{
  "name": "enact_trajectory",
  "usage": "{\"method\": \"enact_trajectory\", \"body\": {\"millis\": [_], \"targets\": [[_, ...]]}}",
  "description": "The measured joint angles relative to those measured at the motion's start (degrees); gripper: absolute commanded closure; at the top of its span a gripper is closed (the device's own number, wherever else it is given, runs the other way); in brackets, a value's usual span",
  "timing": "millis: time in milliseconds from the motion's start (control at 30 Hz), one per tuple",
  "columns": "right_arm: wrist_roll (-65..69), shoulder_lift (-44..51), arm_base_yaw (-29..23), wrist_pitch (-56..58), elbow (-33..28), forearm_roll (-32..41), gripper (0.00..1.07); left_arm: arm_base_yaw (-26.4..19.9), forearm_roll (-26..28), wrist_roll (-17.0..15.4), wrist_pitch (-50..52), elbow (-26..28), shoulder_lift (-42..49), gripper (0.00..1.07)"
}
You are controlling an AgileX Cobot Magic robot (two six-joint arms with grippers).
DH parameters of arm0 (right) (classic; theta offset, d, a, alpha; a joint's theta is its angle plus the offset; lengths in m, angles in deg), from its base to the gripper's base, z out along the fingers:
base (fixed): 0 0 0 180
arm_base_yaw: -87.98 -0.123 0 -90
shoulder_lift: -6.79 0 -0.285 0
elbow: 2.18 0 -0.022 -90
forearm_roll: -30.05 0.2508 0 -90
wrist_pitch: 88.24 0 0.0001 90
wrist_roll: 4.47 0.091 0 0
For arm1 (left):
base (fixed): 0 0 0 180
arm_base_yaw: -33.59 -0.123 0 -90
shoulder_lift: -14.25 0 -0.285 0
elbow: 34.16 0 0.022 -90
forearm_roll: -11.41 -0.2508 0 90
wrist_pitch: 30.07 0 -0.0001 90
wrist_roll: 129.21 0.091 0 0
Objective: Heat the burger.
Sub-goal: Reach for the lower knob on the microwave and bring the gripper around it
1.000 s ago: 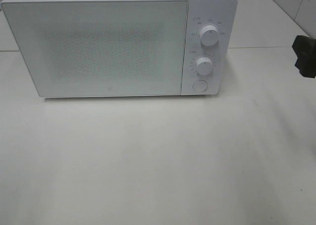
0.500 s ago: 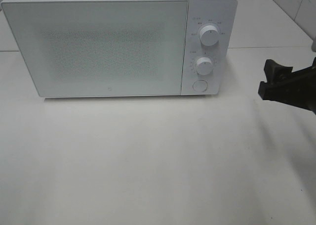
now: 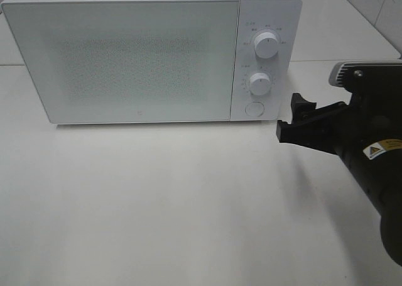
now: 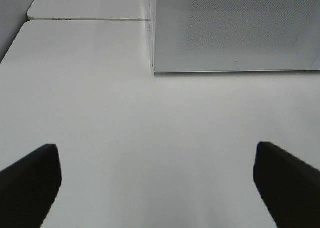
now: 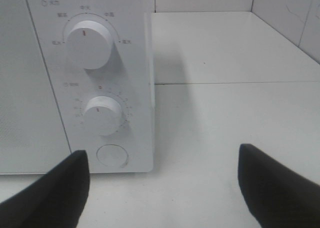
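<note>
The burger is out of view in every frame. A white microwave (image 3: 138, 60) stands at the back of the table with its door shut; the left wrist view shows its door too (image 4: 235, 27). My right gripper (image 3: 289, 117) hangs open and empty just right of the microwave's lower right corner, facing the control panel. In the right wrist view the right gripper (image 5: 162, 160) has its fingers spread wide below the round button (image 5: 112, 155). My left gripper (image 4: 157, 152) is open and empty over bare table in front of the microwave; the high view does not show it.
The control panel carries an upper knob (image 3: 266, 47), a lower knob (image 3: 259, 83) and a round button (image 3: 253, 109). A white tabletop (image 3: 188, 204) spreads in front of the microwave. Tiled wall (image 3: 377, 3) rises at the back right.
My right arm has come in from the right edge toward the microwave's control panel, still open. The microwave has not moved.
</note>
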Motion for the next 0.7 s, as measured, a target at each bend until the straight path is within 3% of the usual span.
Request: {"method": "enact_trajectory", "body": {"millis": [700], "targets": [[0.00,-10.49,-1.38,-0.29,11.57,0.80,0.31,0.00,0.00,0.00,0.00,0.00,0.00,0.04]]}}
